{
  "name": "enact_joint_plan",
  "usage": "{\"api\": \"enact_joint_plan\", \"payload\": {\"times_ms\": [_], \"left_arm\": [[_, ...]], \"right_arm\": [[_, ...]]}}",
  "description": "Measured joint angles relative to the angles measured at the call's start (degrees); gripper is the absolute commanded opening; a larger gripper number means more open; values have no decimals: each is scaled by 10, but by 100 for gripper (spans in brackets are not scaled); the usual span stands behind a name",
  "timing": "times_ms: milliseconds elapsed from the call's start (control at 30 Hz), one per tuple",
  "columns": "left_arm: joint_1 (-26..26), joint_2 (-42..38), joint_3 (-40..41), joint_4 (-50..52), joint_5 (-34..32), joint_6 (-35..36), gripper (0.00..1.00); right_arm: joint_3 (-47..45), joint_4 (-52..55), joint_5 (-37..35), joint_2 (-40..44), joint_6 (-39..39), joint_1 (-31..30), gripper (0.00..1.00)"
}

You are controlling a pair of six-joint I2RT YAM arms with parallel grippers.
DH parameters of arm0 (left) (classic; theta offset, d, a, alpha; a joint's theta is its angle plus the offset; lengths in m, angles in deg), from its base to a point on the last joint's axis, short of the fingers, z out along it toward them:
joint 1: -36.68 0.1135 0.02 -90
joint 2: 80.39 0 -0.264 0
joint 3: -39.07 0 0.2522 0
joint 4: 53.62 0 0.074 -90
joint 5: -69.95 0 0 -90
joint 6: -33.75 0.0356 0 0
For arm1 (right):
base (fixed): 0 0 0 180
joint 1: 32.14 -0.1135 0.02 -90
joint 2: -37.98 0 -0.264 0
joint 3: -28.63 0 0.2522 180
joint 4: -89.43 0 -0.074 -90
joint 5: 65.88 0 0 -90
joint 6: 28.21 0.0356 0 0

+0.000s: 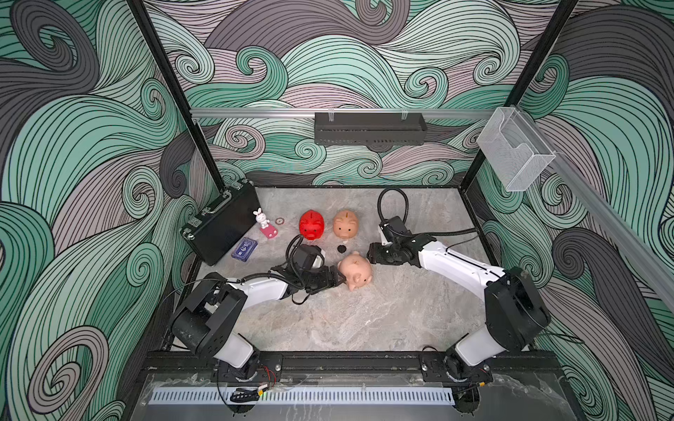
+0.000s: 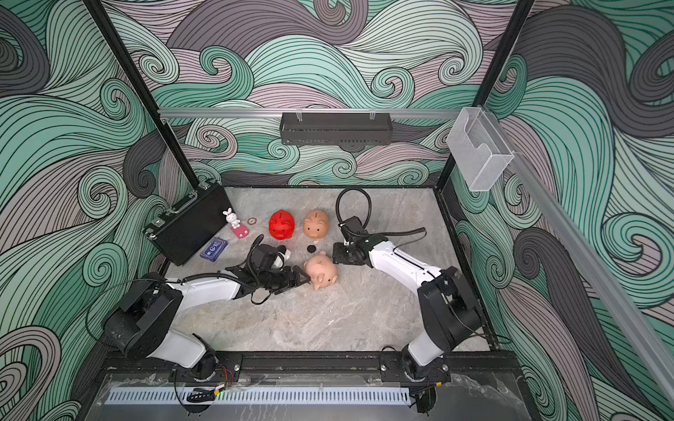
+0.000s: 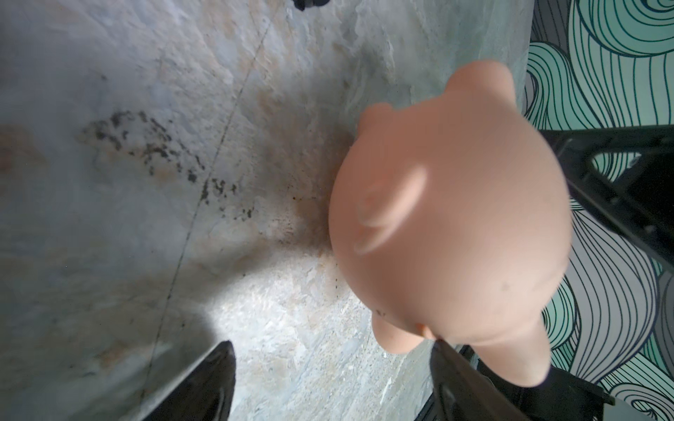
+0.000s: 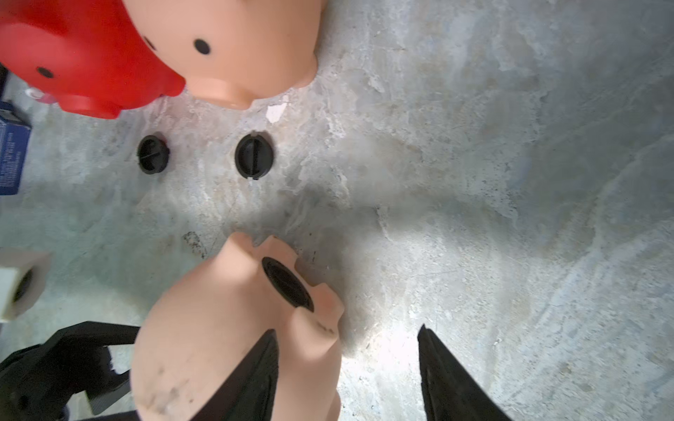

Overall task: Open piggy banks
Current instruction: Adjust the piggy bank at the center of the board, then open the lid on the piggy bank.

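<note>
Marble surface [image 1: 364, 320]: both grippers, left gripper [image 3: 330, 382] and right gripper [image 4: 346, 368], gape empty beside the tipped pig [image 1: 354, 270], likely light, hollow and slick, best pinched across its body, plug [image 4: 288, 284] exposed.

Swirling wave walls [image 1: 364, 62] in teal, mauve and grey enclose the cell on three sides. Black posts [image 1: 171, 91] rise at the back corners, joined by a silver rail [image 1: 255, 112]. A black perforated tray [image 1: 369, 128] hangs from it at 12 o'clock; a white wire-mesh holder [image 1: 514, 149] sits at 2 o'clock. The tabletop [image 1: 346, 320] is pale grey marbled stone, evenly lit.
</note>
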Motion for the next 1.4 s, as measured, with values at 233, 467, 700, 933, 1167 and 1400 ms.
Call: {"api": "enact_joint_plan", "payload": {"times_ms": [233, 467, 700, 933, 1167, 1400], "left_arm": [[4, -31, 0, 23, -19, 0, 81], [4, -115, -2, 64, -64, 12, 98], [4, -95, -29, 89, -75, 25, 99], [4, -70, -52, 86, -75, 27, 99], [4, -42, -75, 80, -70, 29, 99], [4, -7, -76, 63, -49, 26, 99]], "right_arm": [[14, 13, -3, -29, -12, -9, 62], [16, 17, -3, -31, -17, -23, 63], [16, 16, 1, -41, -17, -27, 62], [16, 16, 1, -50, -16, -37, 62], [12, 12, 5, -50, -11, -43, 62], [-17, 2, 14, -45, 4, -51, 61]]}}
